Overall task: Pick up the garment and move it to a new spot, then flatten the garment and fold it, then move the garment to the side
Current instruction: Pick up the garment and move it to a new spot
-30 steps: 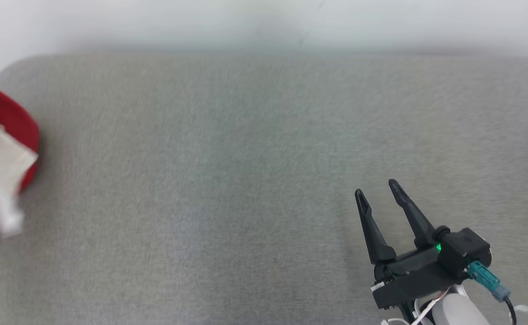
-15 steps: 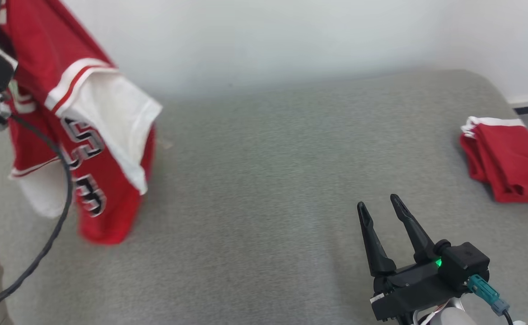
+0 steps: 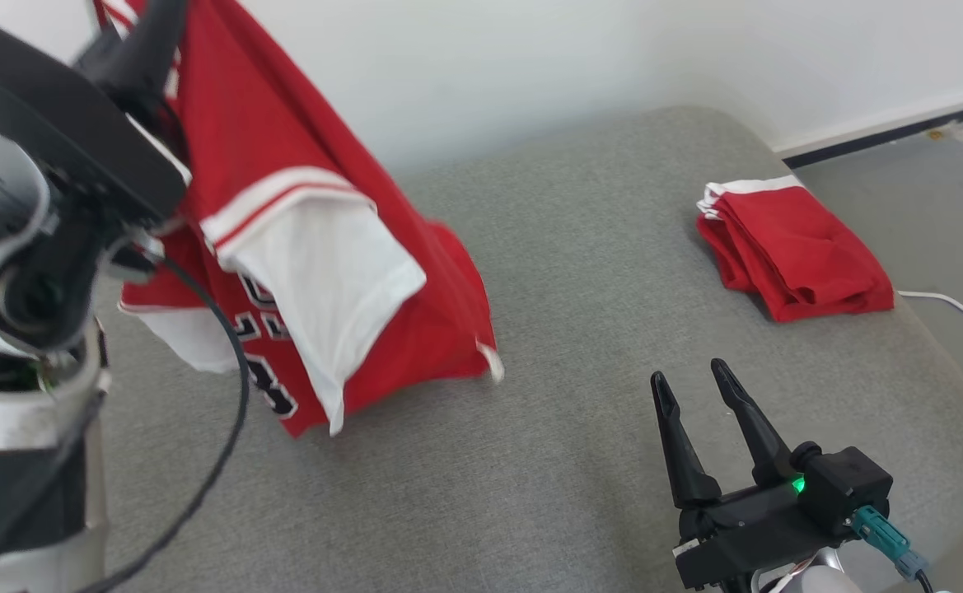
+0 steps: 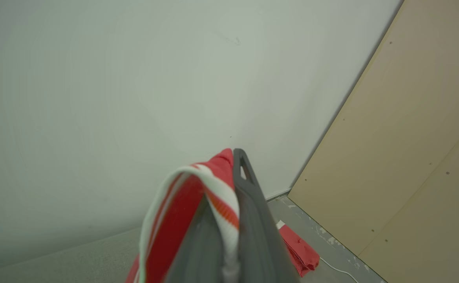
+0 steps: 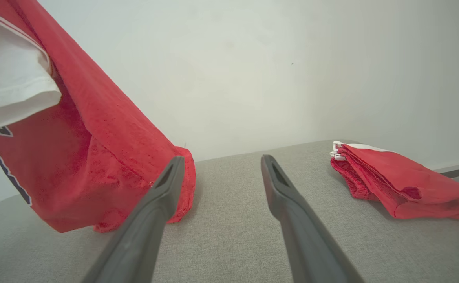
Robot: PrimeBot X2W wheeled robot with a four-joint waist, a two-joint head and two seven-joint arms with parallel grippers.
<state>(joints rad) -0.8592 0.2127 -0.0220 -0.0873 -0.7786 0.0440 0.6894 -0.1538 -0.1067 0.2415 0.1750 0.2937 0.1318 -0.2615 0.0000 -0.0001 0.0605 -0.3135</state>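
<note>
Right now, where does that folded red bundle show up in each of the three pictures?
Head view: folded red bundle at the upper right, lying on the grey cushion.
Left wrist view: low down, right of centre.
Right wrist view: right side, about mid-height.
Shared landmark: the hanging red jersey, which is to the left of the bundle in every view.

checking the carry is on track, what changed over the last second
The camera itself swung. Beyond that, the left hand, shut on the red jersey, carried it rightward over the grey cushion, nearer the folded red garment. The right hand stayed open, holding nothing.
</note>
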